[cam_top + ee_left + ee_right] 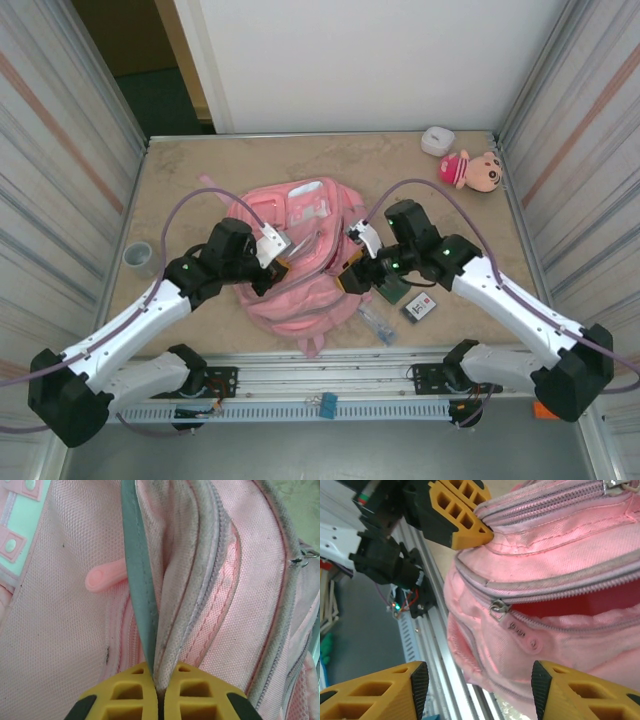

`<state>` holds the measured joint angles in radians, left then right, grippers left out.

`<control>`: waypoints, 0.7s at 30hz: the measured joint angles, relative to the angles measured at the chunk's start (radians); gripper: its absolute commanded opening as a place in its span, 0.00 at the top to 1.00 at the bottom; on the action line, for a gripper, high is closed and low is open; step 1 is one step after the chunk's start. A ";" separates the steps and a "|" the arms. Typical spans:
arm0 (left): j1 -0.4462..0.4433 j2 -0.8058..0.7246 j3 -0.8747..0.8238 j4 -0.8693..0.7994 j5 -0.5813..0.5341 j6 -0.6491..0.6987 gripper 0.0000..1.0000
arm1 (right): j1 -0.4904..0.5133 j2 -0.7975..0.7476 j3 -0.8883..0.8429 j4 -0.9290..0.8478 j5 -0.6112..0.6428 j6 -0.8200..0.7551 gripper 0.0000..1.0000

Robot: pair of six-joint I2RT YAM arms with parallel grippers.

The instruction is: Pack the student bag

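- Locate student bag at mid tabletop, lying flat between the two arms, nearer the near edge than the far wall.
- Note one front pocket unzipped, red lining exposed, with metal zip pull at the closed end of the gap.
- Note pink pull tab lying on the bag's woven panel, just left of a raised fold.
- Find left claw clenched on the student bag: yellow fingertips pressed together on a grey-edged fold of fabric beside a zip line.
- Confirm from the right wrist view: left claw nipping the bag's upper seam.
- Find right claw at the bag's right side, released: fingers spread wide, bag's lower pockets visible beyond the gap, nothing gripped.
- Right of the bag, on the tabletop: green flat item partly under the right arm, black-and-white card beside it, clear plastic piece near the bag's lower corner.
- Far right corner: plush doll with small white object just beside it, both well apart from the bag.
- Left edge of tabletop: grey roll, well apart from the bag.
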<state>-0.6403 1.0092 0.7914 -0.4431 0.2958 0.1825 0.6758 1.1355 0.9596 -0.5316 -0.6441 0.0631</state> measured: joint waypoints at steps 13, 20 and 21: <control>0.013 0.007 0.000 0.006 0.018 -0.030 1.00 | 0.026 0.143 0.012 0.065 -0.037 -0.132 0.63; 0.017 0.010 0.000 0.016 0.018 -0.043 1.00 | 0.026 0.142 0.033 0.025 -0.037 -0.151 0.84; 0.018 0.012 0.000 0.021 0.018 -0.049 1.00 | 0.026 0.142 0.034 0.023 -0.037 -0.151 0.84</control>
<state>-0.6224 1.0214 0.7914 -0.4221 0.3138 0.1337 0.7021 1.2770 0.9932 -0.5091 -0.6811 -0.0875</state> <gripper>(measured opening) 0.052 0.160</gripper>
